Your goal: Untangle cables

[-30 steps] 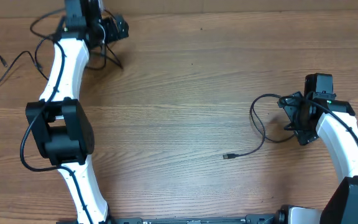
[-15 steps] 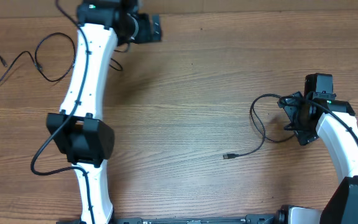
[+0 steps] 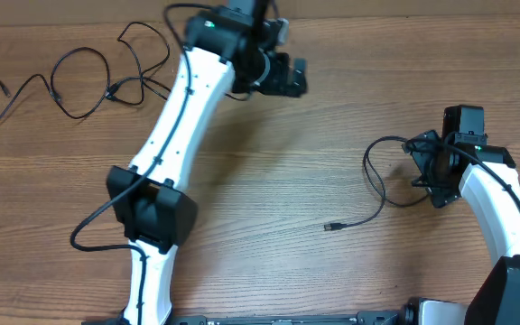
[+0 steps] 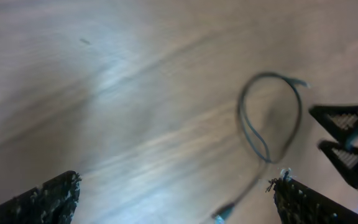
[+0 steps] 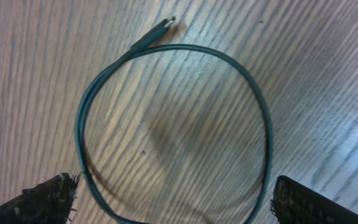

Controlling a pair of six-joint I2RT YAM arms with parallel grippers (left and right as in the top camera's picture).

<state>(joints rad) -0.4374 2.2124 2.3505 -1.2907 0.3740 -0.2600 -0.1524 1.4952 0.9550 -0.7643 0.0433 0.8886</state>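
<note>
A thin black cable (image 3: pixel 375 181) lies in a loose loop on the wooden table at the right, its plug end (image 3: pixel 332 227) toward the middle. It shows in the right wrist view (image 5: pixel 173 118) and, blurred, in the left wrist view (image 4: pixel 269 118). My right gripper (image 3: pixel 425 170) is open and empty, just right of that loop. More thin black cables (image 3: pixel 79 77) lie in loose loops at the far left. My left gripper (image 3: pixel 294 77) is open and empty, above the table's far middle.
The wooden table (image 3: pixel 260 171) fills the view. The left arm (image 3: pixel 179 126) stretches diagonally from the front left to the far middle. The right arm (image 3: pixel 504 217) stands at the right edge.
My left arm has swung right from the far-left cables to the far middle, leaving those cables lying on the table. The right arm and its cable have not moved.
</note>
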